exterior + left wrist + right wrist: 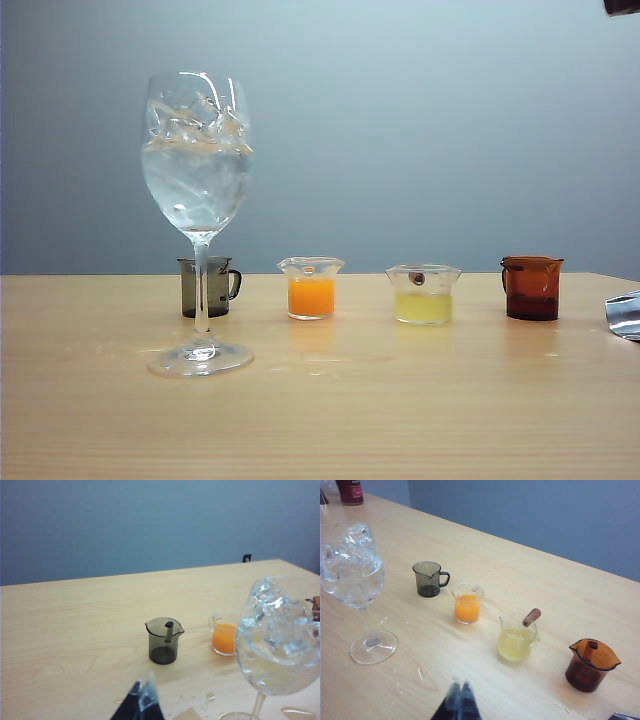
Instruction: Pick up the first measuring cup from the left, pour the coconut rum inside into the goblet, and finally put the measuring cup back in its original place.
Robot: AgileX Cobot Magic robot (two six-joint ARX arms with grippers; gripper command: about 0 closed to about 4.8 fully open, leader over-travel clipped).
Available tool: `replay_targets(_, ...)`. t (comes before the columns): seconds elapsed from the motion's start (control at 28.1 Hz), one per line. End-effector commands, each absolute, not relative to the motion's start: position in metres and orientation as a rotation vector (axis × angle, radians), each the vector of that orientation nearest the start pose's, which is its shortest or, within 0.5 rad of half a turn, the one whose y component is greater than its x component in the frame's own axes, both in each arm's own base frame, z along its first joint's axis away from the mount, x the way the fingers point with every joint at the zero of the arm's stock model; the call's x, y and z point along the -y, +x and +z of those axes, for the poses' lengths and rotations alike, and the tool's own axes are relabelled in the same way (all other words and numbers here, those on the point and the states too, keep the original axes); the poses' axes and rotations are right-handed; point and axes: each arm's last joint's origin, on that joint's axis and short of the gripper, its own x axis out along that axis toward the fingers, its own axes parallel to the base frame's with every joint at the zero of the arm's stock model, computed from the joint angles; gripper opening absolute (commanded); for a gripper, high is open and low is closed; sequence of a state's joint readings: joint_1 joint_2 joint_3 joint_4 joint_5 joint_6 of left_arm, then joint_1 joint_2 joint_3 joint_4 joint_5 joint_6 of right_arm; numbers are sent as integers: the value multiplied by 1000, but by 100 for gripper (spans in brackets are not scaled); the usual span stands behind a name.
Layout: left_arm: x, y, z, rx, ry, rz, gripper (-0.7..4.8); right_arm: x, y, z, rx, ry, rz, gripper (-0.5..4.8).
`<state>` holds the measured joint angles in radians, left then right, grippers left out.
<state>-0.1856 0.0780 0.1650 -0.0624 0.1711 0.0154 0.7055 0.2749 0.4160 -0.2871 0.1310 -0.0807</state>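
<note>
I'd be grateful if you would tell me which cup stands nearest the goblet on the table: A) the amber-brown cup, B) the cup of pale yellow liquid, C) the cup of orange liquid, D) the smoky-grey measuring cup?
D: the smoky-grey measuring cup stands right behind the goblet's stem, and looks empty.

the goblet [198, 225] stands on the surface [320, 420] with ice in its bowl. just behind the goblet sits the first measuring cup [208, 287]. to the goblet's right, in a row, stand the orange-liquid cup [311, 288], the yellow-liquid cup [423, 294] and the brown cup [531, 287].
</note>
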Motion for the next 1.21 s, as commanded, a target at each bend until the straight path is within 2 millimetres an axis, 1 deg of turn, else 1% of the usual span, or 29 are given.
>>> replay_targets(0.04,23,93,201,78,-11,-358,-6,-59,75,258,-95,-129,579,-4)
replay_targets(0.14,23,96,188,63,-12,-363,-6,-59,75,258,-95,-129,579,-4)
replay_targets(0.25,23,97,181,45,-14,-363,-6,-59,75,258,-95,-129,579,-4)
replay_targets(0.39,21,95,183,72,-15,-345,-6,-59,75,258,-95,-129,579,-4)
replay_targets(0.5,14,93,185,119,-11,-276,-6,-59,75,258,-95,-129,579,-4)
replay_targets(0.68,4,94,186,128,-6,-139,-6,-59,75,257,-98,-130,579,-4)
replay_targets(0.78,-1,95,181,118,-15,2,-6,-59,75,257,-106,-133,579,-4)
replay_targets(0.85,-1,97,176,104,-18,37,-6,-59,75,256,-108,-135,580,-4)
replay_targets(1.0,-1,97,170,45,-3,42,-5,-59,75,256,-108,-135,580,-4)
replay_targets(1.1,0,97,171,55,49,12,-6,-59,75,256,-108,-135,580,-4)
replay_targets(1.21,1,97,172,61,52,-13,-5,-59,75,256,-108,-135,580,-4)
